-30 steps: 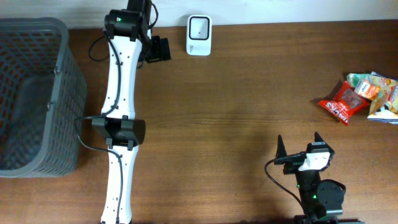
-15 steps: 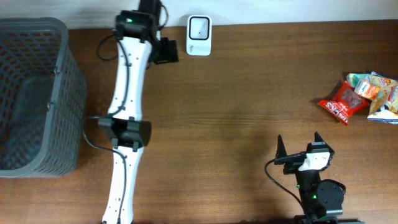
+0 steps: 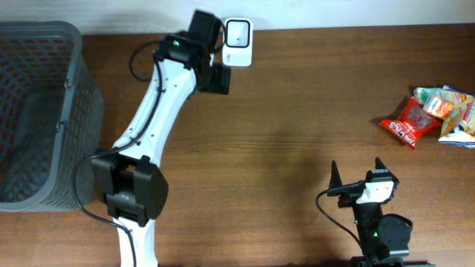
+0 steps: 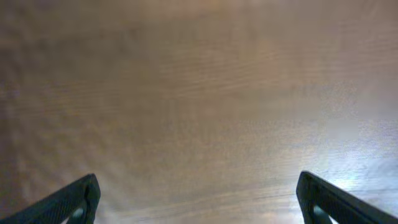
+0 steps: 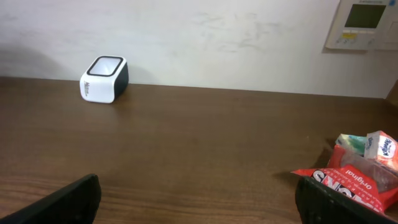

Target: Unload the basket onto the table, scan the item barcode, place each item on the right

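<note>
Starting left: a basket [image 3: 83,104] at the table edge, then the left gripper [image 3: 217,77], jaws wide and empty, just beside the scanner [image 3: 237,32]. Lower down, the right gripper [image 3: 357,165] is also wide, holding nothing. Far right lie the snack packets [image 3: 438,111], well apart from both. They look light, crinkly and slippery; pinching the red packet [image 3: 403,123] gently by a flat sealed edge seems best.

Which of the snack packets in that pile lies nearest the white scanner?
The red packet, at the pile's left edge. The multicoloured packets lie beyond it to the right, farther from the scanner.
</note>
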`<control>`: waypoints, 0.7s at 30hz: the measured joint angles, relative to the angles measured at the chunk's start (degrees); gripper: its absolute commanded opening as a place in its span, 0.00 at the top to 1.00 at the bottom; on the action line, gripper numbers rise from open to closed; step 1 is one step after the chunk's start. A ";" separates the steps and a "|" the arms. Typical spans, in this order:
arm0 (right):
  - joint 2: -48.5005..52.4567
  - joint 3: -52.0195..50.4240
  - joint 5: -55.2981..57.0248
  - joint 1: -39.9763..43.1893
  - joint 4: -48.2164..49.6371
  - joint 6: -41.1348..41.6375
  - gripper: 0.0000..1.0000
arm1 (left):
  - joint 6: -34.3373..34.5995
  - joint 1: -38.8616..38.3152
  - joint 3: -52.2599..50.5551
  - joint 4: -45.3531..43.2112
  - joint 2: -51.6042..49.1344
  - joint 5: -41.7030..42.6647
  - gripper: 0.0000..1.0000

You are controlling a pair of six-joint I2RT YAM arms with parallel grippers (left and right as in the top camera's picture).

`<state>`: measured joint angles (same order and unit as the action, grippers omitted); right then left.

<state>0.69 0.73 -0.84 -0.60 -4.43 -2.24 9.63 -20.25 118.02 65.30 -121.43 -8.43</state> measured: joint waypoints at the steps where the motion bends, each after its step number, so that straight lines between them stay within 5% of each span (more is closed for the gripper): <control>1: 0.00 0.00 0.00 0.00 0.00 0.04 0.02 | -0.22 0.02 -4.92 -4.02 1.51 0.00 0.01; 11: -0.07 0.00 0.04 0.00 -0.02 0.04 0.01 | -0.87 0.11 -60.52 -42.49 43.85 -0.20 0.01; 15: -0.11 0.00 0.15 0.00 -0.02 0.07 0.02 | -0.90 0.11 -71.91 -45.59 58.03 -0.48 0.01; 21: -0.11 0.00 0.20 0.00 -0.02 0.07 0.01 | -0.90 0.11 -74.51 -45.44 60.57 -1.07 0.01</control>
<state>0.58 0.73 -0.64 -0.60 -4.45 -2.17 8.73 -20.14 43.51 19.86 -60.86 -9.50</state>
